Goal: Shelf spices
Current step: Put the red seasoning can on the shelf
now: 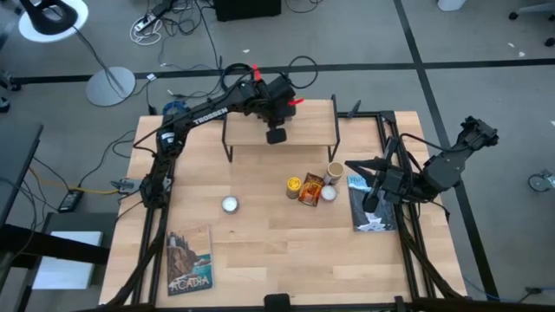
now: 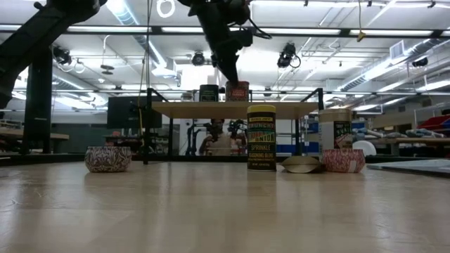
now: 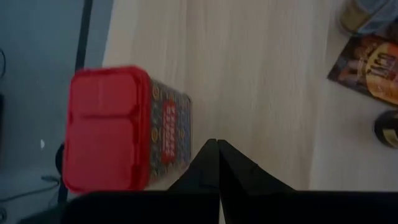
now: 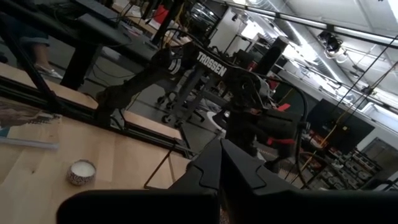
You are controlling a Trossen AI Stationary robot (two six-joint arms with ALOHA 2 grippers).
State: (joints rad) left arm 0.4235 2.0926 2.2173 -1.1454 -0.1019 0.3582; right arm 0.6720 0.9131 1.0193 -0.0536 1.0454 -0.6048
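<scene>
The shelf stands at the table's far middle. A red tin and a dark tin stand on its plank. My left gripper is shut with nothing in it, just above the plank beside the red tin. On the table in front of the shelf are a black yellow-lidded jar, an orange packet, a tan jar and a small pale-capped jar. My right gripper is shut and waits in the air at the table's right side.
A white candle in a patterned tin stands left of the spices, and another shows in the low view. One picture book lies at the near left, and another lies under my right arm. Bare tabletop lies near the front edge.
</scene>
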